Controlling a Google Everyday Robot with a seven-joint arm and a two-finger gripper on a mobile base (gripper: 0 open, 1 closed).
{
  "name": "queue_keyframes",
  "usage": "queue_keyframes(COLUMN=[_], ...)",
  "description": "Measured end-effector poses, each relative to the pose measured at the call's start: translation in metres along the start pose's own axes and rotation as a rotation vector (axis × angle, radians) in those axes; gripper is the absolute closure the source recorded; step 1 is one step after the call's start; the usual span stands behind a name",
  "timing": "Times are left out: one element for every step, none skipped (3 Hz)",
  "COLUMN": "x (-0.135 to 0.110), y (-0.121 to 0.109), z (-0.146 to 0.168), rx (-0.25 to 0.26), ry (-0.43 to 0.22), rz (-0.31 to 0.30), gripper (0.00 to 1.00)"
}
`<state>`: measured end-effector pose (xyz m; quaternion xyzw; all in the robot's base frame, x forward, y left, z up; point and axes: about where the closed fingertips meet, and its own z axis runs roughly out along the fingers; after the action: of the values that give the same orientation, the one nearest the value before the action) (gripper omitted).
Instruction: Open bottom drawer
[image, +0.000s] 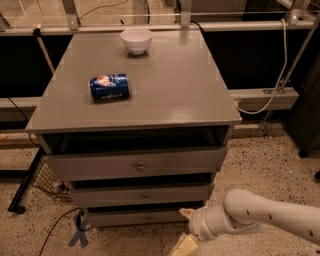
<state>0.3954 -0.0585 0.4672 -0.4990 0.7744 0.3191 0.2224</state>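
Observation:
The grey cabinet (150, 107) has three drawers. The bottom drawer (120, 218) is the lowest and narrowest, with a small round knob (147, 218) at its centre, and its front looks closed. My gripper (184, 230) is at the drawer's right end, near the floor, on a white arm (260, 215) that comes in from the right. Its cream fingers are spread apart and hold nothing. The upper fingertip (186, 213) is close to the drawer's right corner; I cannot tell if it touches. The gripper is to the right of the knob.
A blue drink can (109, 87) lies on its side on the cabinet top and a white bowl (136, 40) stands at the back. The top drawer (140, 166) and middle drawer (144, 195) sit above. A cable (55, 227) runs along the floor at the left.

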Motion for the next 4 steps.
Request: queue_keyframes(x=[0.024, 0.044, 0.077, 0.077], y=[-0.014, -0.030, -0.071, -0.071], z=[0.025, 0.046, 0.095, 0.095], rx=[0.006, 0.005, -0.021, -0.021], ry=[0.003, -0.006, -0.043, -0.043], rz=[0.029, 0.040, 0.058, 0.058], gripper=[0.00, 0.00, 0.00, 0.00])
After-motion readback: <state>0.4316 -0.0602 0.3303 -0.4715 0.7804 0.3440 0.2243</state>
